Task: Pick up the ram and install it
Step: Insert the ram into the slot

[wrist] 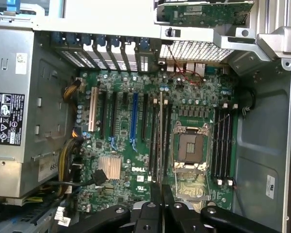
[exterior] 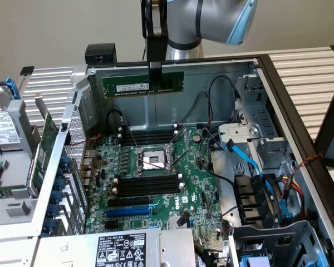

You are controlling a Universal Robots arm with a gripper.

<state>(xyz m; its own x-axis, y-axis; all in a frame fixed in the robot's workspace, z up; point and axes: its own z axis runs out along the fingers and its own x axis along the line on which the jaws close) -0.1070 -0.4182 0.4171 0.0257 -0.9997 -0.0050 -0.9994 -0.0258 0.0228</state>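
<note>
Sitting nearest, along the near edge of the case: the power supply (exterior: 122,248) with its printed label, lying just this side of the motherboard (exterior: 195,189). Holding the ram (exterior: 125,84) high above all that, with the fingers (exterior: 155,71) closed narrow on its middle, pinching the board from above. Hanging the stick level, long edge down, label side facing the exterior camera, in front of the far wall of the case (exterior: 222,103) and well apart from everything below.

Looking down from the wrist, seeing what seems to be the ram edge-on as a thin line, lying along the near memory slots (exterior: 147,185), the bank between the processor socket (exterior: 150,160) and the expansion slots (exterior: 128,210). Touching neither that bank nor the far memory slots (exterior: 147,135) beyond the socket. Judging by this, carrying toward seating, not yet in any slot.

Weighing the risks:
- Pivoting of the stick in so narrow a central pinch, dropping one end low and jamming it in the slot mouth.
- Coming down slightly off line and pressing on the socket frame or the small parts beside it.
- Meeting the slot with the notch reversed; cannot tell its direction from here.
- Brushing the black cables (exterior: 209,105) looping down at the exterior view's right of the far slots.
- Cannot tell whether the slot latches are standing open, so risking a bent board by pushing down onto closed ones.
</note>
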